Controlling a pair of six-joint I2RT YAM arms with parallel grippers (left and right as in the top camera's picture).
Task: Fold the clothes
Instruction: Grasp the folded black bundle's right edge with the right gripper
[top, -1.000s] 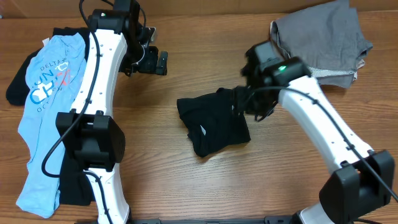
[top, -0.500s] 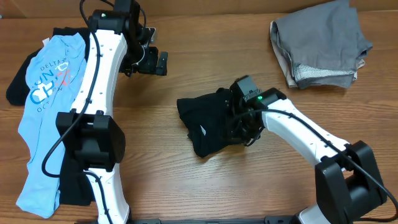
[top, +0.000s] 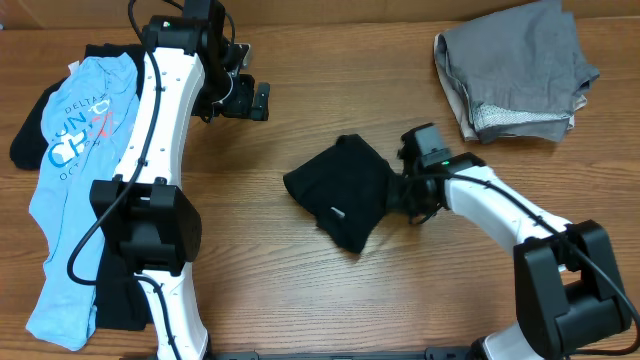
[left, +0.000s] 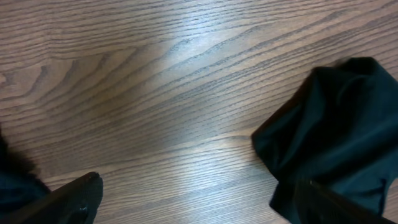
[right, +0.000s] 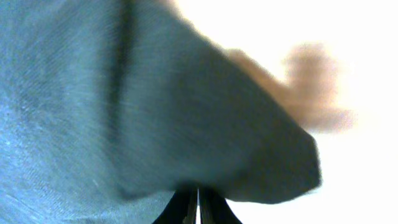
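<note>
A black garment lies bunched at the table's middle; it also shows at the right of the left wrist view. My right gripper is shut on its right edge, low at the table; in the right wrist view the cloth fills the frame above the closed fingertips. My left gripper is open and empty, held above bare wood at the back left, its fingertips at the lower corners of the left wrist view.
A folded grey pile sits at the back right. A light blue printed shirt lies over dark clothes along the left edge. Bare wood lies between the garments.
My right arm swung down from near the grey pile to the black garment, closed on its right edge and turned and reshaped it. The left arm stayed still.
</note>
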